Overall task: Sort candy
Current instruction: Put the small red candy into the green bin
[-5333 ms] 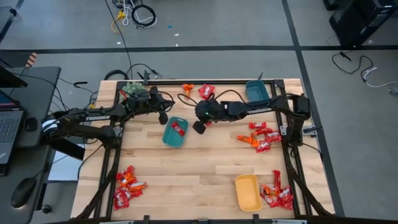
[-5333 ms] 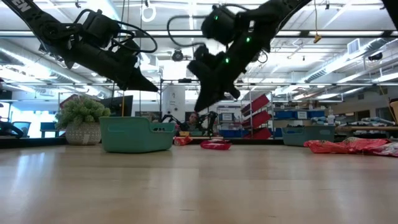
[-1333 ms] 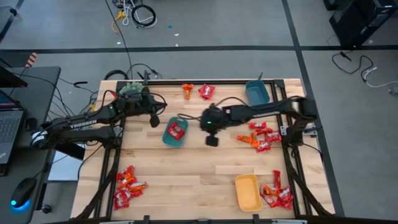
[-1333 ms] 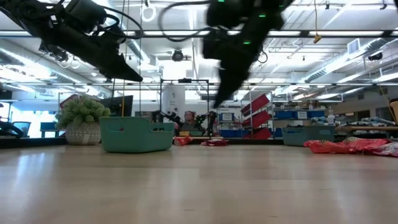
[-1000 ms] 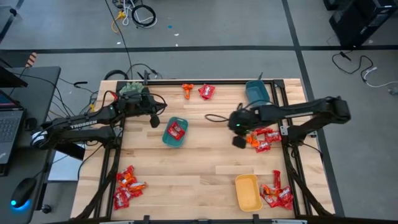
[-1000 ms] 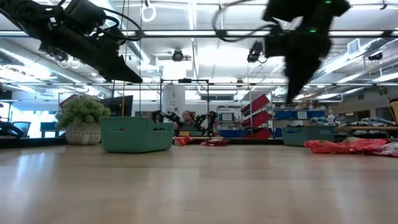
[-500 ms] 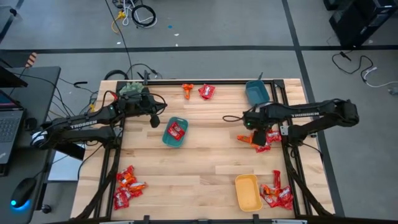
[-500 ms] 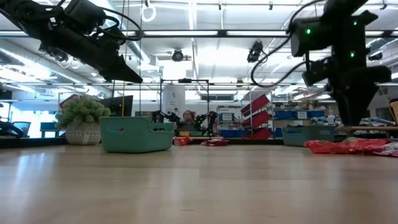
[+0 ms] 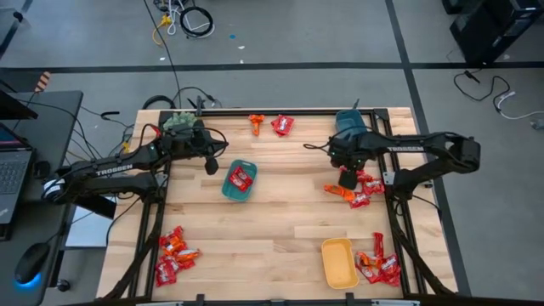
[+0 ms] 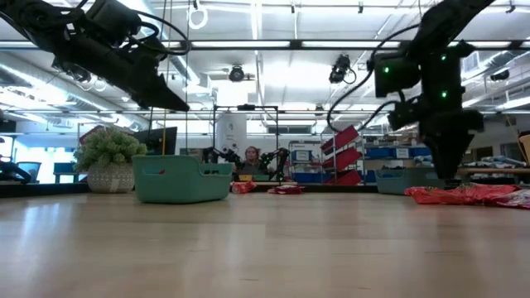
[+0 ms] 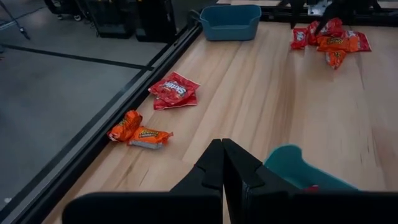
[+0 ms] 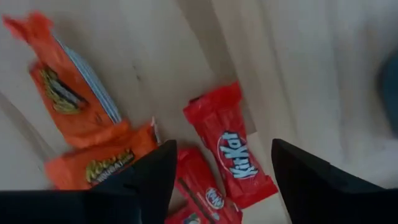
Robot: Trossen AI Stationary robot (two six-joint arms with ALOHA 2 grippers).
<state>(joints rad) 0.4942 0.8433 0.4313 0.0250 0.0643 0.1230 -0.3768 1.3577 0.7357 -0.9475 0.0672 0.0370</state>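
Candy (image 9: 358,189) lies in mixed piles on the surface w/ two red pieces already in the teal tray (image 9: 239,181), so we hang our right claw (image 12: 222,168) spread over a red bar (image 12: 231,147), left claw (image 11: 222,163) pressed together, idle by the tray.

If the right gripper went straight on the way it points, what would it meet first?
Most likely the red KitKat lying between the open right gripper fingers, in the candy pile; the remaining height is unclear.

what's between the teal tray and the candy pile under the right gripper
Bare wood. In the high view, nothing lies between the teal tray and the candy pile, above which the open right gripper hovers.
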